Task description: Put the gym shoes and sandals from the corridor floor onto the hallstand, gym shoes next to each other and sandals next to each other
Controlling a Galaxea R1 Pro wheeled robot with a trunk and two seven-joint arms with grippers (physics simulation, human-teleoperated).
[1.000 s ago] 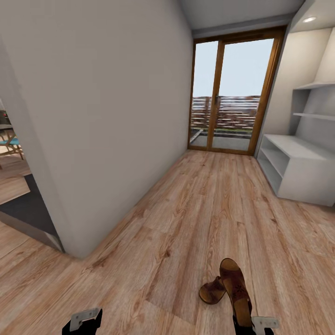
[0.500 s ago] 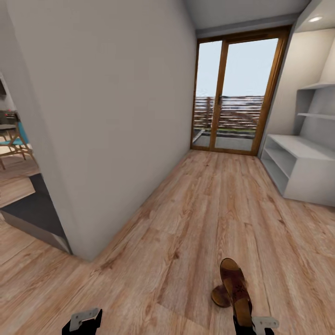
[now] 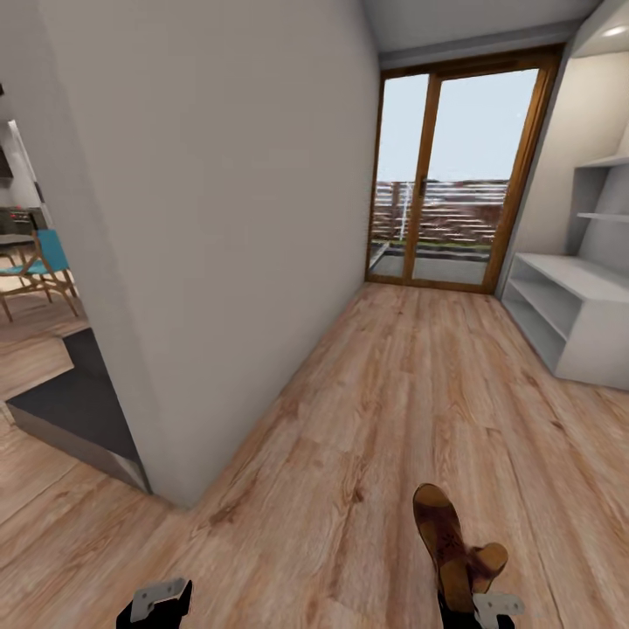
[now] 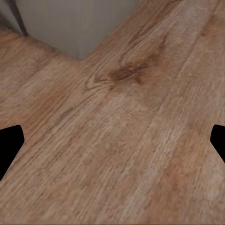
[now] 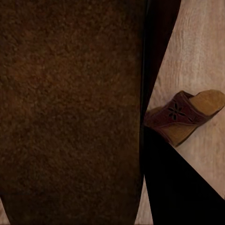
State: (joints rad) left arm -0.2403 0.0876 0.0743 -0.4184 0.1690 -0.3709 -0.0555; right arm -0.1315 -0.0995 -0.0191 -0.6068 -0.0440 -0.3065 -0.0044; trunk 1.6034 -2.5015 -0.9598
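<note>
The right gripper (image 3: 472, 607) sits at about 5 o'clock in the head view, clamped on a sandal (image 3: 441, 537) by its near end, so the sandal's long axis runs straight out toward 12, toe pointing down the corridor. In the right wrist view the brown footbed (image 5: 70, 108) is jammed right against the lens, so the grip looks solid, though the fingertips are hidden behind it.

The second sandal (image 3: 485, 559) lies on the floor (image 3: 393, 384) just beside the held one, roughly at its 4 o'clock, partly tucked behind it. The wrist view shows it better (image 5: 187, 115), flat on its sole with the cut-out strap showing.

The rack (image 3: 568, 323) is way off at 2 o'clock by the glass door (image 3: 454, 175), well apart from both sandals, so there's driving to do.

The left gripper (image 3: 157, 603) is at 7 o'clock, jaws spread wide, empty over bare planks. It's the free one, but the right arm is closer to that floor sandal.

No gym shoes to be seen from here.
</note>
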